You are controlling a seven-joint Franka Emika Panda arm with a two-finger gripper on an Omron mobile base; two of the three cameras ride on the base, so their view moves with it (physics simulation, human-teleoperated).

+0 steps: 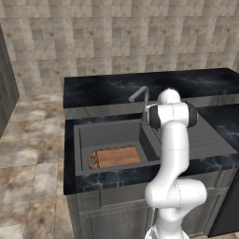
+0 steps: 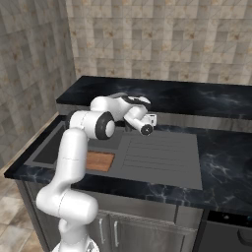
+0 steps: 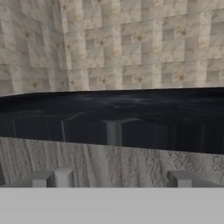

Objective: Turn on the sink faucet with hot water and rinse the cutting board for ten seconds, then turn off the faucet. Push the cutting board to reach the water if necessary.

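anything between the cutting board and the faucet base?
Left base view: just bare dark basin floor and the sink back wall separate the cutting board from the faucet. No water running.

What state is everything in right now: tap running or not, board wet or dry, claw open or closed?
Slim grey metal faucet: off, no stream visible.
Dark grey sink basin: holds just the board.
Reddish-brown wooden cutting board: flat on the basin floor; wetness can't be judged.
Two-finger gripper: open, holding nothing.
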